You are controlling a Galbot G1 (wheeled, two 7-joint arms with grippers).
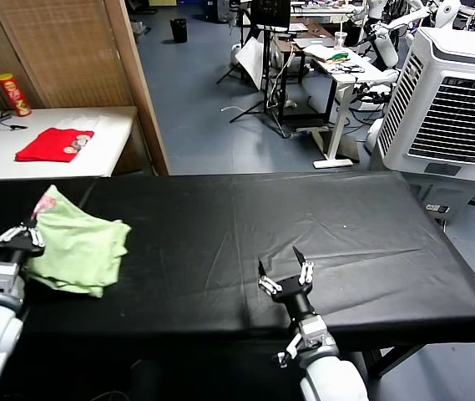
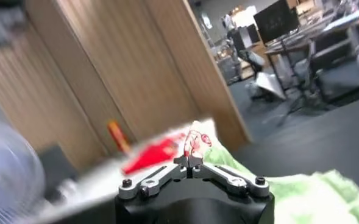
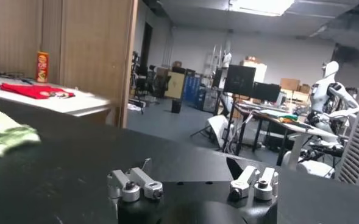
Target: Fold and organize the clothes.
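Lying beyond T-shirt (image 1: 78, 244), red garment (image 1: 54, 144), snack can (image 1: 12, 93)

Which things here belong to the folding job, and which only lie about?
Job: green T-shirt, pinched by the shut left gripper; right gripper, open, waiting over the black table.
Lying about: red garment, can, cooler.

looks like a robotics lab from my feed, white humanoid robots (image 1: 404, 21) parked out back, monitor (image 1: 270, 12) on cluttered desks (image 1: 341, 58), big cooling unit (image 1: 454, 100)
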